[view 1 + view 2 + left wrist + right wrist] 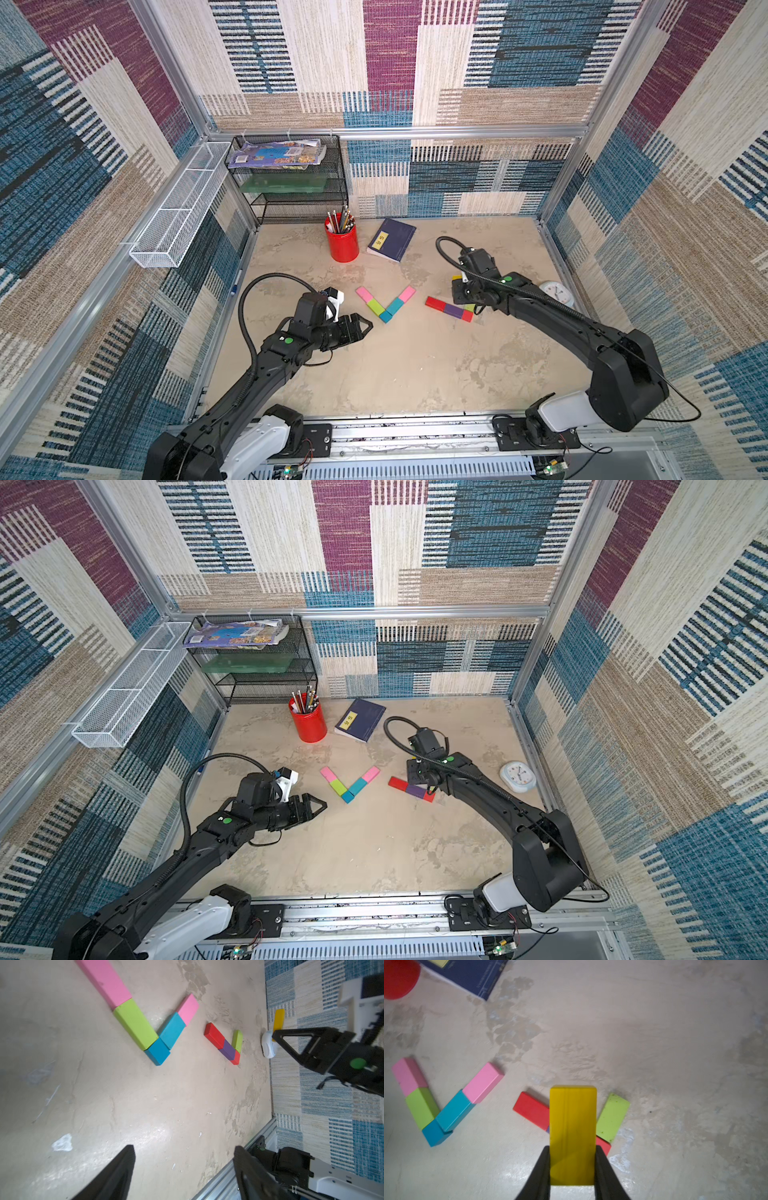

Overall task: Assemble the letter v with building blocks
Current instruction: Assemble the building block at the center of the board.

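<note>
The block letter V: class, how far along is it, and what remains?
Done: a V lies flat, pink rectangular block and lime green block down to a small teal square, then a teal block and a second pink block up. In hand: the right arm's fingers clamp a yellow block. Left: probably placing it; the left arm's fingers stand open, empty.

So there's a V of blocks (392, 308) mid-table (415, 374): pink-green-teal one side, teal-pink the other. A red-purple-red row (449, 308) lies beside it, toward the right edge. On the V's left-edge side sits the left gripper (368, 326), jaws apart. A bit of yellow block (456, 277) peeks out under the right arm (540, 309). There's a pencil cup (342, 245) and a book (390, 240) by the back edge.
</note>
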